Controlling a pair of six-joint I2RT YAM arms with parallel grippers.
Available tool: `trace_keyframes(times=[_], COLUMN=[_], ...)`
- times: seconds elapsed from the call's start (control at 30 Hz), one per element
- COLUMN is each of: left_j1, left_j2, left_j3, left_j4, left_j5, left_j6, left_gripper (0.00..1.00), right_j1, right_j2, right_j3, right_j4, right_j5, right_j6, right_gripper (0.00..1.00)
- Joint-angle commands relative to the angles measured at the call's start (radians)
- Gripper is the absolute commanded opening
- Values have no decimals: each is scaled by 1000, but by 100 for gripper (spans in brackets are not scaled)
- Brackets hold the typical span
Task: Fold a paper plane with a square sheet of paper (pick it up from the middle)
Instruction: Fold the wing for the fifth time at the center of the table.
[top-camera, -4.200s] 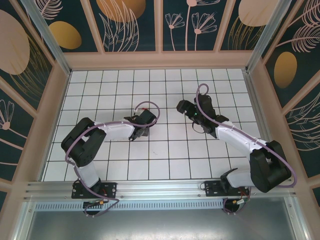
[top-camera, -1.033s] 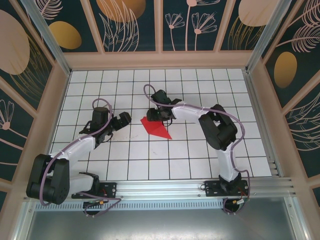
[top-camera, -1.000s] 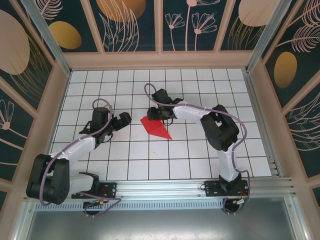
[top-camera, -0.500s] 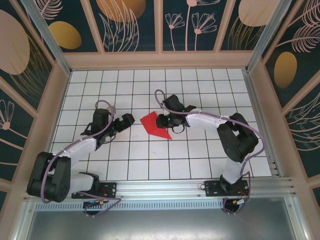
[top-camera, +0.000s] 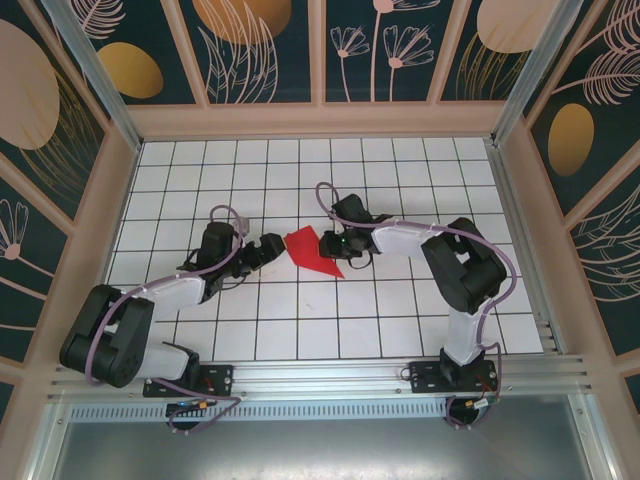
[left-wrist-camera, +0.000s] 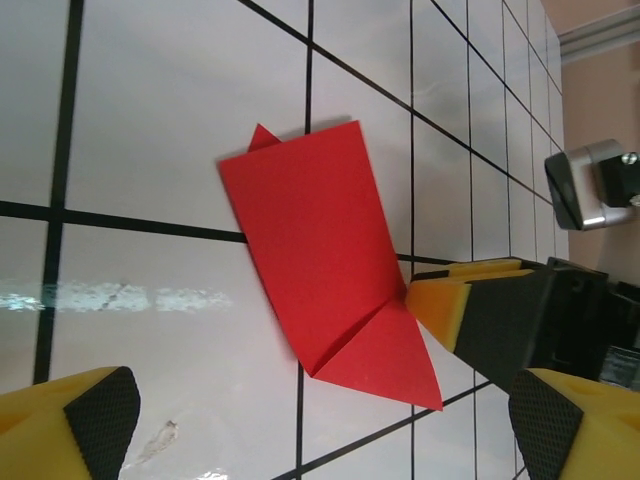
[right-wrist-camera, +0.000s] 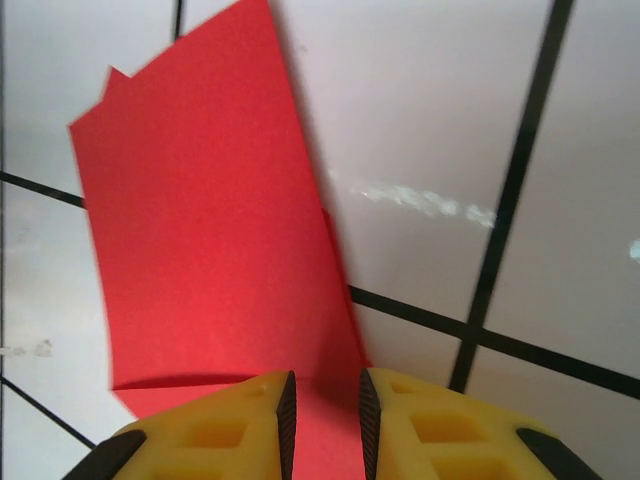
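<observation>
Folded red paper (top-camera: 312, 252) is laid flat on the desk (top-camera: 400, 180) near its centre, between the two arms. Its long axis is run diagonally in the top view, blunt end up-left, pointed end down-right toward the arm bases. Right fingers (right-wrist-camera: 240, 425) are set on the paper's right-hand long edge, about where the triangular flap meets the body, so the right arm is judged the nearer. They are drawn nearly together, only a slit left, with red seen through it; whether a layer is actually clamped cannot be told. Left fingers (left-wrist-camera: 85, 425) are spread wide with nothing held, just beside the blunt end but apart from it, and the paper is seen straight ahead between them. The next move is judged to hinge on that right-edge contact.
</observation>
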Motion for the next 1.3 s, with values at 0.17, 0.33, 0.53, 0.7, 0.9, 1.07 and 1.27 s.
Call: trace_keyframes(times=[0.17, 0.33, 0.53, 0.7, 0.9, 1.07, 1.27], left_j1=[-59, -98, -122, -152, -169, -171, -174], left_j2=[53, 86, 104, 152, 191, 218, 257], left_j3=[-14, -28, -33, -41, -24, -11, 18], left_j4=[137, 182, 197, 265, 297, 303, 304], left_j5=[34, 35, 33, 51, 47, 37, 34], left_j6=[-106, -164, -183, -227, -247, -251, -260], left_gripper=[93, 88, 84, 78, 72, 68, 65], right_j1=[-14, -16, -17, -17, -47, -73, -89], right_j2=[27, 38, 48, 68, 72, 61, 59], right_j3=[-38, -43, -45, -49, -101, -144, -161], right_j4=[51, 47, 35, 27, 94, 155, 175], right_j5=[-32, -17, 1, -3, -74, -146, -176], right_j6=[50, 62, 57, 81, 156, 202, 224], right_gripper=[26, 22, 15, 11, 6, 4, 3])
